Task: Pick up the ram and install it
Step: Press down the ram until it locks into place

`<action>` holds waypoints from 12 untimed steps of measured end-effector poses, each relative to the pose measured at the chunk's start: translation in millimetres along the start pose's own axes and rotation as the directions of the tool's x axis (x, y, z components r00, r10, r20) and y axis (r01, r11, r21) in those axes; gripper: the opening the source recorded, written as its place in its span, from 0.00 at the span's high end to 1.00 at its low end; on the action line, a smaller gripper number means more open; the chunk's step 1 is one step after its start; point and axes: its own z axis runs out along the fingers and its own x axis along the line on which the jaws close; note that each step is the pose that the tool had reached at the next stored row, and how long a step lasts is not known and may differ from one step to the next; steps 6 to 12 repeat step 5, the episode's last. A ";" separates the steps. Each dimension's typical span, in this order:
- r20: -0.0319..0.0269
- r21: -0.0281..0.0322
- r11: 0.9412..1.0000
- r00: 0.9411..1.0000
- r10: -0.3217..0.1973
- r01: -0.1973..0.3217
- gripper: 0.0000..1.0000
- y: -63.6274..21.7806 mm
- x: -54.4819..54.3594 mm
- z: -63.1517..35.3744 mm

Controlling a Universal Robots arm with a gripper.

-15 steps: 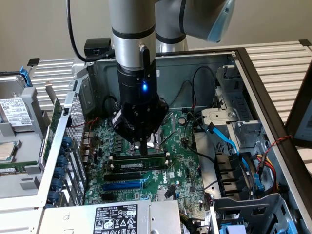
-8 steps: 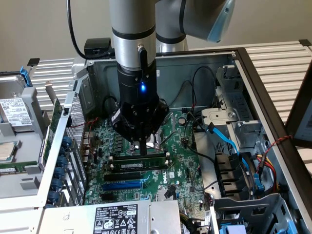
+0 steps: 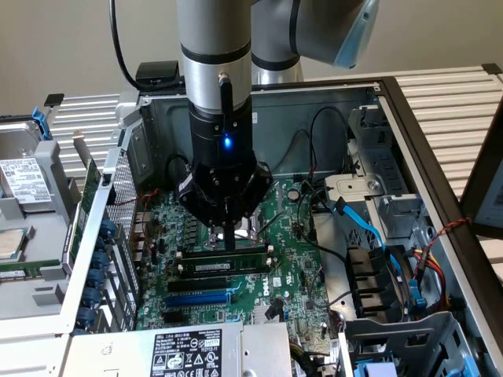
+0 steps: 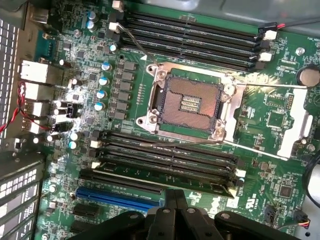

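1. We are seeing the gripper point(image 3: 229, 236) with jaws together, pressing down on the ram point(image 3: 228, 259).
2. The ram is sitting in a slot on the motherboard point(image 3: 295, 251), near its middle.

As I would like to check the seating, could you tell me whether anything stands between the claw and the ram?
Nothing visible does. The shut claw is right over the ram, which stands on edge in a memory slot on the board. Whether they touch cannot be told.
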 end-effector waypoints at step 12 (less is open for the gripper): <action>-0.007 -0.004 0.994 0.994 0.112 -0.112 0.90 0.0 0.0 0.0</action>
